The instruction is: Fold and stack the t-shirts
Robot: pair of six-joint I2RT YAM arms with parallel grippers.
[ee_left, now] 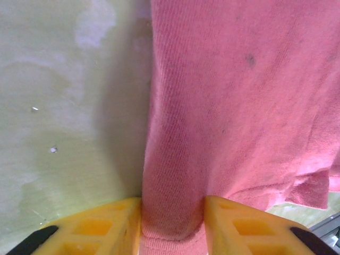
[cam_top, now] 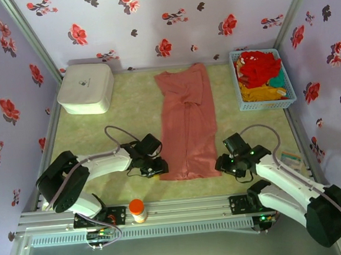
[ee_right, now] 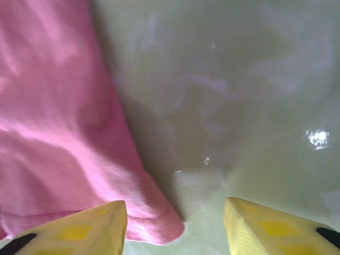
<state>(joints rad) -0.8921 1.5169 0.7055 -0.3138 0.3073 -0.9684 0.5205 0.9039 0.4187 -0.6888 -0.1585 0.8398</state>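
Observation:
A salmon-pink t-shirt point(cam_top: 186, 120) lies folded into a long strip down the middle of the table. My left gripper point(cam_top: 162, 166) is at its near left corner. In the left wrist view the yellow fingers point(ee_left: 111, 223) stand part open around the pink corner point(ee_left: 172, 212). My right gripper point(cam_top: 220, 163) sits at the near right corner. Its fingers point(ee_right: 265, 228) stand open, and the pink corner point(ee_right: 154, 223) lies between them by the left finger, with bare table on the right. Red point(cam_top: 259, 64), orange-yellow point(cam_top: 253, 90) and teal point(cam_top: 277, 82) t-shirts are piled in the basket.
The light-blue lattice basket point(cam_top: 264, 103) stands at the back right. A white rounded box point(cam_top: 86, 88) is at the back left. An orange-capped bottle point(cam_top: 137, 211) stands on the front rail between the arm bases. Floral walls close in the table on three sides.

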